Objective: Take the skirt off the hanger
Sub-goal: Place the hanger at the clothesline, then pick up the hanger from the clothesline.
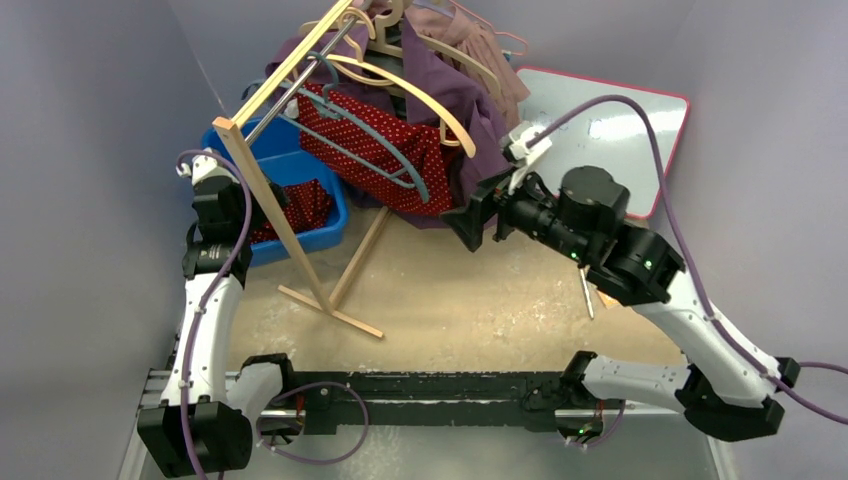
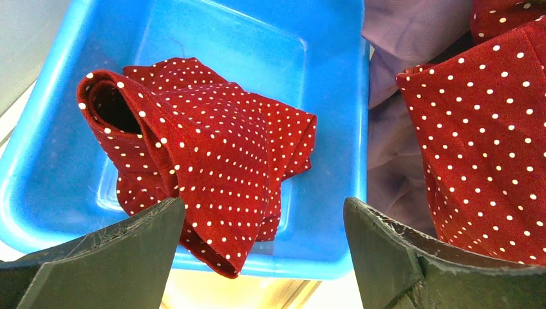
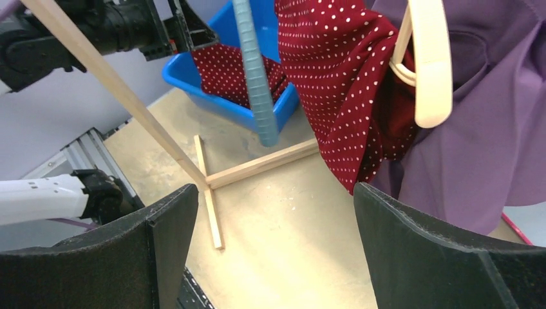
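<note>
A red skirt with white dots point(image 1: 385, 150) hangs on a cream hanger point(image 1: 418, 175) from the wooden rack. In the right wrist view this skirt point(image 3: 341, 84) drapes beside a grey-blue hanger's end point(image 3: 254, 71). A second dotted red skirt point(image 2: 206, 154) lies crumpled in the blue bin point(image 2: 322, 77), one fold over the near rim. My left gripper point(image 2: 264, 219) hovers open just above that bin, holding nothing. My right gripper point(image 3: 277, 206) is open and empty over the table, below and just right of the hanging skirt's lower corner.
A purple garment point(image 3: 489, 129) hangs behind the red skirt, close to my right fingers. The rack's slanted post point(image 1: 270, 200) and its crossed feet point(image 3: 257, 167) stand between the arms. A red-edged whiteboard point(image 1: 610, 130) lies at the back right.
</note>
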{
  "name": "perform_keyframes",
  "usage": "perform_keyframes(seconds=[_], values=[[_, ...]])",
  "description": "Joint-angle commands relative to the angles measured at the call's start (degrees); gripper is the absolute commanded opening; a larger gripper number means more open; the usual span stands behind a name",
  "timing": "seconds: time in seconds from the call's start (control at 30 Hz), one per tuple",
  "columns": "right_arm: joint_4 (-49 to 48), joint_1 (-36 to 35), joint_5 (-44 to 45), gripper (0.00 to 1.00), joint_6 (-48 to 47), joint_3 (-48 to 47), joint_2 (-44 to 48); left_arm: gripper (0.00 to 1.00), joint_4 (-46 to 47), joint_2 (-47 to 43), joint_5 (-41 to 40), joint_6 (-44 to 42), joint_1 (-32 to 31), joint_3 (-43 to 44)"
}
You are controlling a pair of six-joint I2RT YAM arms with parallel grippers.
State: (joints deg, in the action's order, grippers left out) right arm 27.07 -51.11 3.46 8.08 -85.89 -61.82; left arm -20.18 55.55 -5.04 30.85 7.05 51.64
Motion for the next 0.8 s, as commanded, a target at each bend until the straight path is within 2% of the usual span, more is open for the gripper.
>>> perform_keyframes(seconds=[0.0, 0.1, 0.23, 0.3, 0.4, 0.53, 0.67, 0.77], values=[[-3.44, -0.31, 0.53, 0.92, 0.80, 1.68, 4.95, 0.93, 3.23, -0.34, 0.20, 0.35, 0.31, -0.21], [-4.41, -0.34, 6.18, 0.91, 0.58, 3.16, 6.35, 0.93, 3.42, -0.38, 0.44, 0.47, 0.33, -0.23], [-6.93, -0.16, 14.36, 0.84, -0.18, 3.01, 4.61, 0.93, 3.81, -0.68, 0.97, 0.69, 0.29, -0.59], [-9.51, 0.61, 14.58, 0.84, -1.26, 1.31, 2.44, 0.93, 3.97, -0.47, 1.09, 0.73, 0.33, -0.66], [-11.06, 4.68, 10.43, 0.82, -2.86, -2.96, -2.26, 0.93, 3.70, 0.07, 1.36, 0.84, 0.33, -0.55], [-13.39, 12.24, -0.47, 0.81, -3.95, -7.13, -6.95, 0.93, 4.10, -0.13, 1.71, 0.99, 0.33, -0.94], [-12.45, 13.14, -4.42, 0.77, -7.36, -11.84, -11.61, 0.93, 3.83, 0.05, 2.33, 1.10, 0.32, -0.67], [-13.38, 13.57, -4.92, 0.78, -7.43, -12.81, -12.66, 0.93, 4.21, -0.33, 2.48, 1.31, 0.33, -1.10]])
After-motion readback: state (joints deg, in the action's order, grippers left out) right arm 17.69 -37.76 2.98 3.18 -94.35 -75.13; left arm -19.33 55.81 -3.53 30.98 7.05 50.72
